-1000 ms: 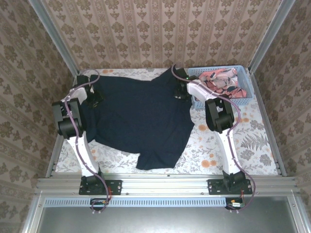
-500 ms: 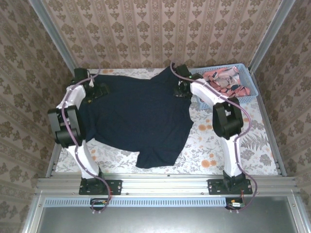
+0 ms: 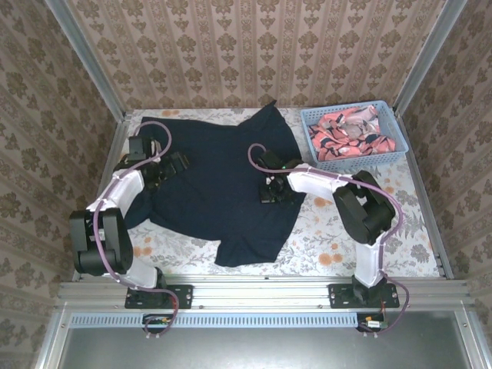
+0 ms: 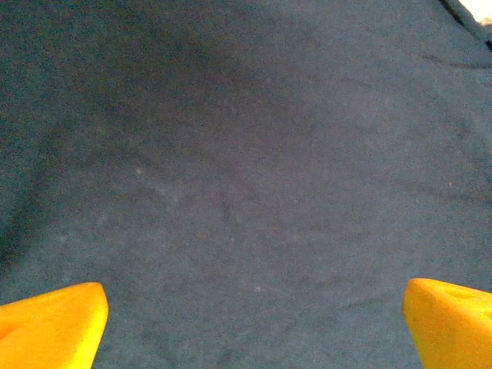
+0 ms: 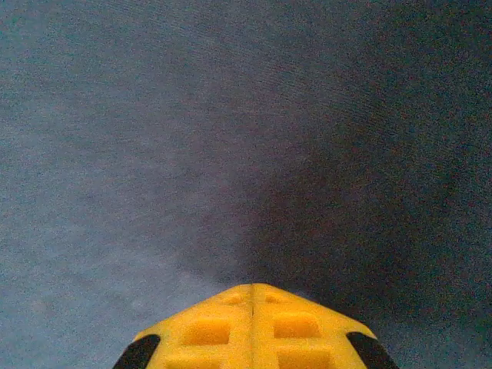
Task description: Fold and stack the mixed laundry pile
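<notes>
Navy-black soft cloth short-sleeved T-shirt (image 3: 223, 184) spread flat, prob. for folding; left gripper (image 4: 254, 323) wide apart over it, right gripper (image 5: 252, 296) pressed together, no cloth visibly pinched.

Two garments: one dark navy T-shirt (image 3: 223, 184) and one pink patterned garment (image 3: 350, 131). One light blue lattice basket (image 3: 310, 137). One desk (image 3: 346, 246). Two arms, the left arm (image 3: 115, 192) and the right arm (image 3: 361, 207), each with one gripper: left gripper (image 4: 254, 315), right gripper (image 5: 252, 288).
</notes>
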You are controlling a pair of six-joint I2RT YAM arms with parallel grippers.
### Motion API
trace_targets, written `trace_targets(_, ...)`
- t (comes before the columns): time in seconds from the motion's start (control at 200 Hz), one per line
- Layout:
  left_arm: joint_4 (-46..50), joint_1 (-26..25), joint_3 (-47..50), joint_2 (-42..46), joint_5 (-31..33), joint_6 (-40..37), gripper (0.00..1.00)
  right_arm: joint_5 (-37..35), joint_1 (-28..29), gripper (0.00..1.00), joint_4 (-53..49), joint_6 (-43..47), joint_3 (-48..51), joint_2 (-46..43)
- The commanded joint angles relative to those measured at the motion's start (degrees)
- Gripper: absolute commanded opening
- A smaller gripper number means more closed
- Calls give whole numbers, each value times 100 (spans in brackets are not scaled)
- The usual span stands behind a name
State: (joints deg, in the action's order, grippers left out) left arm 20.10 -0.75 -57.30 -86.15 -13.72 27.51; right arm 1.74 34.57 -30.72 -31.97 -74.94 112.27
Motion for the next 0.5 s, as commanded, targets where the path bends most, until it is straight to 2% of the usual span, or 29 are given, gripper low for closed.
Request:
trace_targets(0.0, -109, -39, 50, 238, 16, 172, 100, 212, -469, 0, -139, -396, -203, 404)
trace_targets(0.165, -6, -48, 118, 384, 90, 122, 100, -232, -1005, 0, -397, -276, -1050, 952)
trace_targets(0.35, 163, -48, 140, 672, 158, -37, 100, -375, -1550, 0, -851, -94, -2371, 1778)
trace_targets(0.495, 467, -43, 94, 806, 619, -301, 100, -745, -1722, 0, -1312, 122, -3647, 2407)
